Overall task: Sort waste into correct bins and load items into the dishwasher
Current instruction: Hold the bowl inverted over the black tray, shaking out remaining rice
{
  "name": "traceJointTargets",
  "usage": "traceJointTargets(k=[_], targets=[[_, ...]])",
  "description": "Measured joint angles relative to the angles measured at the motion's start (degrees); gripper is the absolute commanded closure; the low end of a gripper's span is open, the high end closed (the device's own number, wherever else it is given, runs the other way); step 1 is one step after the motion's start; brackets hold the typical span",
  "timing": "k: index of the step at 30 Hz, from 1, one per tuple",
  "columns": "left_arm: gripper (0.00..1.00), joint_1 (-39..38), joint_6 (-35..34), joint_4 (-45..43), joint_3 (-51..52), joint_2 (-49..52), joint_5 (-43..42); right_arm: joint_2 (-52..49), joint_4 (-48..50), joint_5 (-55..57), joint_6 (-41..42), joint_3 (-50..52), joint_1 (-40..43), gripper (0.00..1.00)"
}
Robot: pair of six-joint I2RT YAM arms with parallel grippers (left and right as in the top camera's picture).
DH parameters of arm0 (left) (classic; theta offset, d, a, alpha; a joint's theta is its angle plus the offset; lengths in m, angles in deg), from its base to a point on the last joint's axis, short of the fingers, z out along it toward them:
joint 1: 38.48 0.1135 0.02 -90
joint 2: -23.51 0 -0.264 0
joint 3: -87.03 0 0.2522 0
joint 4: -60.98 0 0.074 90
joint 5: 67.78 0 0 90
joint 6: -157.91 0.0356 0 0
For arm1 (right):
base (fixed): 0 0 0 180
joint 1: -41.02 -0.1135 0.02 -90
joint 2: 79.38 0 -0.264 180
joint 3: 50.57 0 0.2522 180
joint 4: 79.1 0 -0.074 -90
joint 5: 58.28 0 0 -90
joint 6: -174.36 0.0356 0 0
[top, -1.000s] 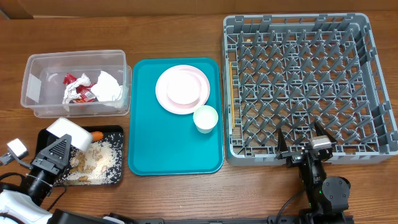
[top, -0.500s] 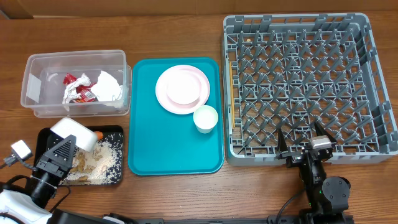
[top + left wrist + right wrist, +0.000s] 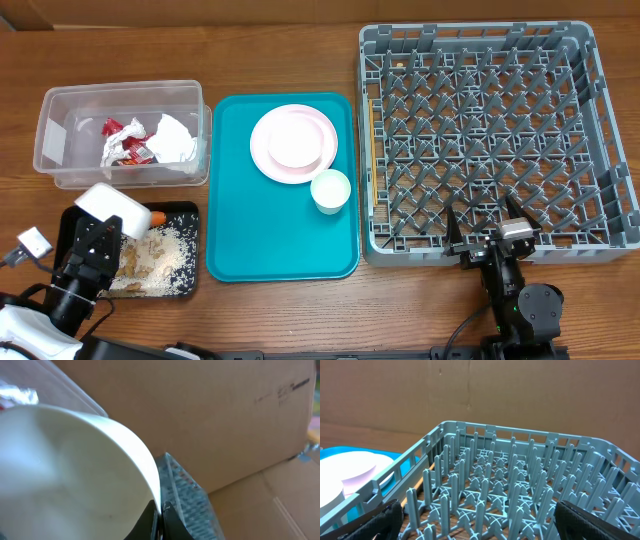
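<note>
Left gripper (image 3: 97,236) is at the front-left corner of the wooden tabletop (image 3: 300,320), above the shallow black rectangular tray (image 3: 181,210). Its jaws are pinched together on the rim of a white round bowl (image 3: 115,207). The left wrist view confirms the fingertips (image 3: 166,510) meeting at the bowl edge, with the bowl tilted and clear of the tray.

The black tray holds pale food crumbs and grains (image 3: 160,258). A small orange carrot (image 3: 156,217) lies at its rear edge, just beside the bowl.

The clear rectangular plastic tub (image 3: 60,105) sits behind the black tray on the left side. It contains a crumpled red wrapper (image 3: 125,143) and a crumpled white paper napkin (image 3: 175,138).

The teal rectangular tray (image 3: 240,230) is at the tabletop centre. In its rear-right part is a wide white plate (image 3: 263,150) with a smaller white bowl (image 3: 294,147) resting on it. A small white cup (image 3: 330,190) stands just in front of the plate.

The large square grey plastic dish rack (image 3: 470,32) occupies the right half of the tabletop. No dishes are visible among its pegs.

Right gripper (image 3: 485,226) is at the rack's front wall with its jaws spread wide and nothing between them. In the right wrist view its fingers (image 3: 385,519) frame the rack interior (image 3: 510,495).
</note>
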Motion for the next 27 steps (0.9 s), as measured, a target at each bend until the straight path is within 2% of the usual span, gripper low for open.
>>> traceJointTargets(k=[3,10,14,19,27], targets=[[0.96,-0.1,2.1,3.1,0.0,0.0,-0.4,0.0,0.0,0.0,0.0,0.0,0.0,0.00],[0.96,-0.1,2.1,-2.3,0.0,0.6,-0.4,0.0,0.0,0.0,0.0,0.0,0.0,0.00],[0.96,-0.5,-1.1,-1.2,0.0,1.2,-0.8,0.0,0.0,0.0,0.0,0.0,0.0,0.00],[0.96,-0.9,-3.1,-5.5,0.0,1.7,-1.1,0.0,0.0,0.0,0.0,0.0,0.0,0.00],[0.96,-0.9,-9.1,-4.3,0.0,2.4,0.4,0.0,0.0,0.0,0.0,0.0,0.0,0.00]])
